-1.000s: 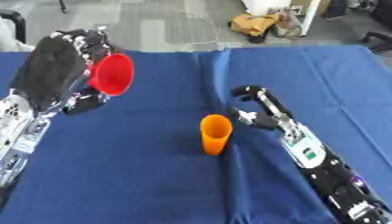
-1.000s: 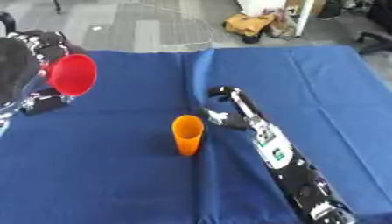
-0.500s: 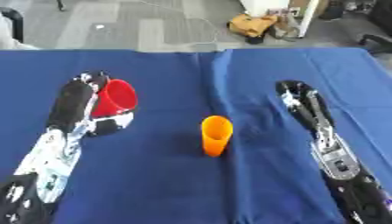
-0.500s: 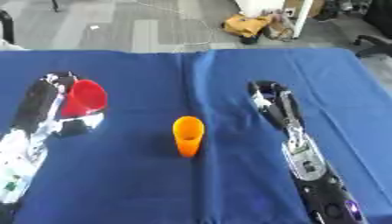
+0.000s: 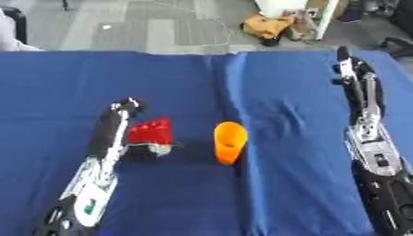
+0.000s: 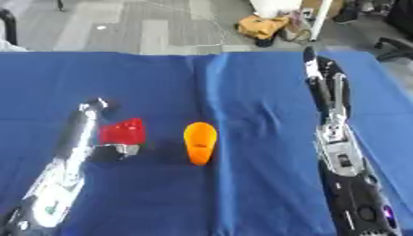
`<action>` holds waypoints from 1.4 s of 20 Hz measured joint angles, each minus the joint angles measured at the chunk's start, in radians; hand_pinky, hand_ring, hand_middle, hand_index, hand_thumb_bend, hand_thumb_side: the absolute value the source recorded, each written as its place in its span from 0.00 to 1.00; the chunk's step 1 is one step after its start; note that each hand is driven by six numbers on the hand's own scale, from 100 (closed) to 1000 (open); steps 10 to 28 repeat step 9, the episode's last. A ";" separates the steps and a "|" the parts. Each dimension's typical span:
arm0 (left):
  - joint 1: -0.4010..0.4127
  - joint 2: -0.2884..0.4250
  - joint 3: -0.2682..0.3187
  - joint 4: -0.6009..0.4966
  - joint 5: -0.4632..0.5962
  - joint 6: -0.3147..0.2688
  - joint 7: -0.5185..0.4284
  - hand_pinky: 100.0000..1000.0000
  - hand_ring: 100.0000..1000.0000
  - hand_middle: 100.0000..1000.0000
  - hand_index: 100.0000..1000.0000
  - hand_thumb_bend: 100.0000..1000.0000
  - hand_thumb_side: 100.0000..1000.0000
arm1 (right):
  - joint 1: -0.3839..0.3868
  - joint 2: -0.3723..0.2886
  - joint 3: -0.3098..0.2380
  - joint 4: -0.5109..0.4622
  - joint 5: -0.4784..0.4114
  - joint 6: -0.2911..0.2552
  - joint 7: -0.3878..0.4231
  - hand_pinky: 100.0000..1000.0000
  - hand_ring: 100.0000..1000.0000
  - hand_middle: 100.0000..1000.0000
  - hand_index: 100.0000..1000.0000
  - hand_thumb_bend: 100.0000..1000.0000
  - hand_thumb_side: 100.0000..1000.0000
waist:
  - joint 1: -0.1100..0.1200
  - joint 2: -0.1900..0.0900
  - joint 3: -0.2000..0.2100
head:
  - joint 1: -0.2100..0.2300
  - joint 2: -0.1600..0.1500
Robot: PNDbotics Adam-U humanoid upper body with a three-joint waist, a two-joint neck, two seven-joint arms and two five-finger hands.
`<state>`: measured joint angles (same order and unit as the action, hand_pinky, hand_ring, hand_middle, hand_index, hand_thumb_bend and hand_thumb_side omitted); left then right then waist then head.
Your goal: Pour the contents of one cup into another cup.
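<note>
An orange cup (image 5: 229, 142) stands upright in the middle of the blue tablecloth (image 5: 185, 83). Just to its left is a red cup (image 5: 151, 131), low over the cloth, held by my left hand (image 5: 121, 126). That hand reaches in from the lower left, its back toward me and its thumb curled under the cup. A small gap separates the two cups. I cannot see inside the red cup. My right hand (image 6: 324, 76) lies at the far right of the table with straight fingers pointing away, holding nothing, well apart from the cups.
A raised fold (image 5: 235, 78) in the cloth runs from the far edge toward the orange cup. Beyond the table is grey floor with a yellow bag (image 5: 272, 26) and a white post (image 5: 327, 18).
My left hand has brought the red cup down from the upper left to beside the orange cup. My right hand has moved away from the orange cup to the far right and straightened.
</note>
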<state>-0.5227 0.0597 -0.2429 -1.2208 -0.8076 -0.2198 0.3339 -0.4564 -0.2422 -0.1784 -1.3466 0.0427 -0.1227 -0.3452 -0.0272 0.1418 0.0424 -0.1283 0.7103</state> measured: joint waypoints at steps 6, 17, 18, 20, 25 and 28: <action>0.044 0.002 -0.011 -0.092 0.088 -0.085 0.077 0.51 0.63 0.66 0.76 1.00 0.82 | 0.009 -0.012 0.054 -0.008 -0.088 -0.018 -0.085 0.60 0.70 0.54 0.73 0.42 0.80 | 0.002 0.000 0.007 | -0.004 0.000; 0.067 0.017 -0.014 -0.150 0.134 -0.105 0.107 0.48 0.63 0.66 0.77 1.00 0.79 | 0.011 -0.019 0.078 -0.021 -0.133 -0.031 -0.104 0.58 0.70 0.54 0.73 0.44 0.81 | 0.004 0.000 0.007 | -0.005 0.000; 0.067 0.017 -0.014 -0.150 0.134 -0.105 0.107 0.48 0.63 0.66 0.77 1.00 0.79 | 0.011 -0.019 0.078 -0.021 -0.133 -0.031 -0.104 0.58 0.70 0.54 0.73 0.44 0.81 | 0.004 0.000 0.007 | -0.005 0.000; 0.067 0.017 -0.014 -0.150 0.134 -0.105 0.107 0.48 0.63 0.66 0.77 1.00 0.79 | 0.011 -0.019 0.078 -0.021 -0.133 -0.031 -0.104 0.58 0.70 0.54 0.73 0.44 0.81 | 0.004 0.000 0.007 | -0.005 0.000; 0.067 0.017 -0.014 -0.150 0.134 -0.105 0.107 0.48 0.63 0.66 0.77 1.00 0.79 | 0.011 -0.019 0.078 -0.021 -0.133 -0.031 -0.104 0.58 0.70 0.54 0.73 0.44 0.81 | 0.004 0.000 0.007 | -0.005 0.000; 0.067 0.017 -0.014 -0.150 0.134 -0.105 0.107 0.48 0.63 0.66 0.77 1.00 0.79 | 0.011 -0.019 0.078 -0.021 -0.133 -0.031 -0.104 0.58 0.70 0.54 0.73 0.44 0.81 | 0.004 0.000 0.007 | -0.005 0.000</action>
